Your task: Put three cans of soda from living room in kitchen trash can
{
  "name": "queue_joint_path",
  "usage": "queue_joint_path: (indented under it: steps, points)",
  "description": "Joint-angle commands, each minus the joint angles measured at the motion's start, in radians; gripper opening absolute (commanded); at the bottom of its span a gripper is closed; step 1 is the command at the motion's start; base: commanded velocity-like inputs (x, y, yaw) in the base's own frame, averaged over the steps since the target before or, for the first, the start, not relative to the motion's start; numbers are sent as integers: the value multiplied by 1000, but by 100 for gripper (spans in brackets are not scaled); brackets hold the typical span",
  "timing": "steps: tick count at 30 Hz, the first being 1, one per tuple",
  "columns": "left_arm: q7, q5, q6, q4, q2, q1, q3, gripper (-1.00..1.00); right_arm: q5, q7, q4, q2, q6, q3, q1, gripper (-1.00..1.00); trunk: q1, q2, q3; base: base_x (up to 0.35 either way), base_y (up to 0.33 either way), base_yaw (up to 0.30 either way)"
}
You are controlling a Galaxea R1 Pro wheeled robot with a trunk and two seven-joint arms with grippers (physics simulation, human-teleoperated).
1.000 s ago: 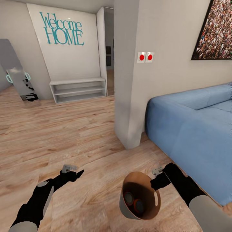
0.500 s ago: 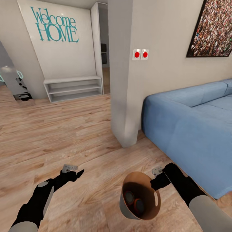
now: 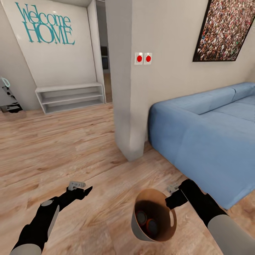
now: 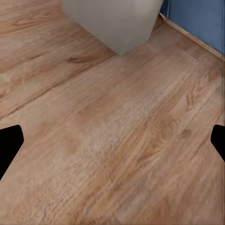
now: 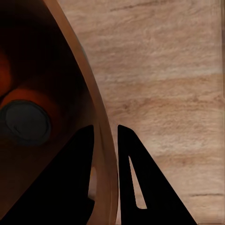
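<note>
The tash can (image 3: pixel 153 216) is held by the right tool (image 3: pixel 171 203) at its rim, on the side toward the blue sofa (image 3: pixel 209 138), and is seen tilted above the wooden floor (image 3: pixel 71 148). In the right wrist view the two dark fingers (image 5: pixel 136 187) are pressed onto the thin wall of the bucket (image 5: pixel 101 140), one inside and one outside, so the right tool is pinching the rim. The left tool (image 3: pixel 82 191) is kept well apart from the bucket, over bare floor; in the left wrist view its fingertips (image 4: pixel 9 143) are seen at opposite edges with only floorboards between them, so it is spread and nothing is held.

The bucket is shown as round and tapered, copper-brown and shiny inside, greyish on its outer wall, with a slot handle cut near the rim. At its dark bottom two orange cans of soda (image 3: pixel 147 221) are seen lying side by side, silvery tops turned upward; one top (image 5: pixel 26 123) is seen in the right wrist view. A third can cannot be made out.

Ahead, a grey wall column (image 3: pixel 129 88) with two red buttons (image 3: pixel 143 58) is placed beside the sofa, and a white shelf (image 3: pixel 69 97) is set under the "Welcome HOME" lettering (image 3: pixel 44 28).
</note>
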Motion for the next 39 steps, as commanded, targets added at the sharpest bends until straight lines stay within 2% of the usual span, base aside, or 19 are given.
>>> queue_joint_path:
  steps: [1, 7, 21, 29, 39]
  points:
    - [0, 1, 0, 6, 0, 0, 0, 100, -23, 3, 0, 0, 7, 0, 0, -100, 0, 0, -1, 0, 0, -219]
    - [1, 4, -6, 46, -2, -1, -1, 100, -23, 3, -1, 0, 8, 0, 0, -100, 0, 0, -4, 0, -160, -221]
    - [-1, 2, -43, 53, 0, -1, -3, 100, -24, 3, 0, 0, 8, 0, 0, -100, 0, 0, -10, 0, -64, -226]
    - [-2, 2, -77, 68, 0, -1, -5, 100, -25, 3, -2, 0, 9, -2, -1, -100, 0, 0, -11, 0, -254, -237]
    - [-4, 2, -88, 71, 1, -1, -6, 100, -25, 3, -2, 0, 9, -2, 0, -100, 0, 0, -11, 0, -290, -239]
